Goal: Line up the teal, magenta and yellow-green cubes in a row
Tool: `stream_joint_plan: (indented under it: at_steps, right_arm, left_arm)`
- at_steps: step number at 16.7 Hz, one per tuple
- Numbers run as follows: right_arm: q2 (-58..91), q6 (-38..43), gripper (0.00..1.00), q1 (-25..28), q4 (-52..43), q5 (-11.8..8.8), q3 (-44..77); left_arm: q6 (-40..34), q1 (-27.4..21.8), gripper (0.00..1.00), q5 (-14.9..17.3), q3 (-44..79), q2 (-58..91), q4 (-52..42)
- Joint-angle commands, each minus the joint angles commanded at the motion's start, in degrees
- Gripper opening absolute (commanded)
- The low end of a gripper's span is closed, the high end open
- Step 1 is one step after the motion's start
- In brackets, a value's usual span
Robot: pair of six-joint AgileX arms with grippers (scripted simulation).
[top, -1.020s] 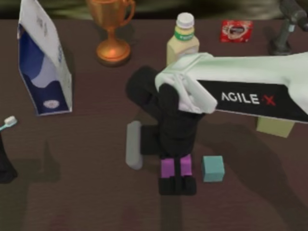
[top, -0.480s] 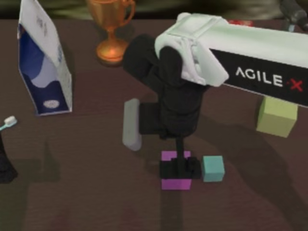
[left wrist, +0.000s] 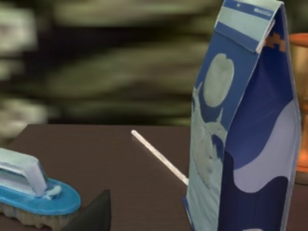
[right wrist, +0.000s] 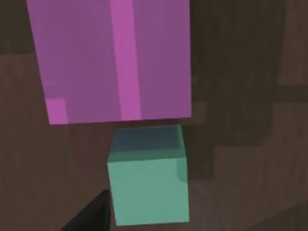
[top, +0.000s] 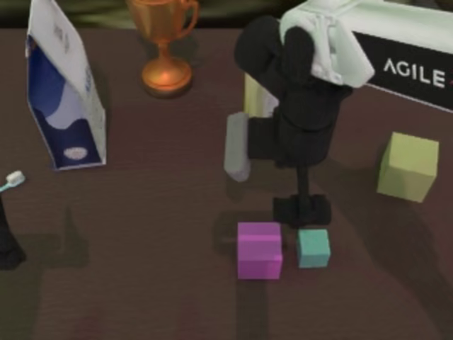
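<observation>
The magenta cube rests on the table in the middle, and the smaller teal cube sits just to its right with a narrow gap between them. The larger yellow-green cube stands apart at the right. My right gripper hangs open just behind the gap between the magenta and teal cubes, holding nothing. Its wrist view looks down on the magenta cube and the teal cube, with one dark finger beside the teal one. My left gripper is parked at the table's left edge.
A blue-and-white carton stands at the back left and an orange trophy at the back middle. A toothbrush lies at the left edge. The right arm hides part of a pale bottle. The carton and a blue brush fill the left wrist view.
My right gripper has let go of the magenta cube, risen and moved back and to the right. The magenta cube now lies uncovered beside the teal one.
</observation>
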Motion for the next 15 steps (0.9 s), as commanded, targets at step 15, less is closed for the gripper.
stream_joint_plan:
  at_steps: [15]
  right_arm:
    - [1.6, -13.4, 1.00, -26.5, 0.2, 0.1, 1.3]
  left_arm:
    - [0.0, 0.0, 1.00, 0.0, 0.0, 0.0, 0.0]
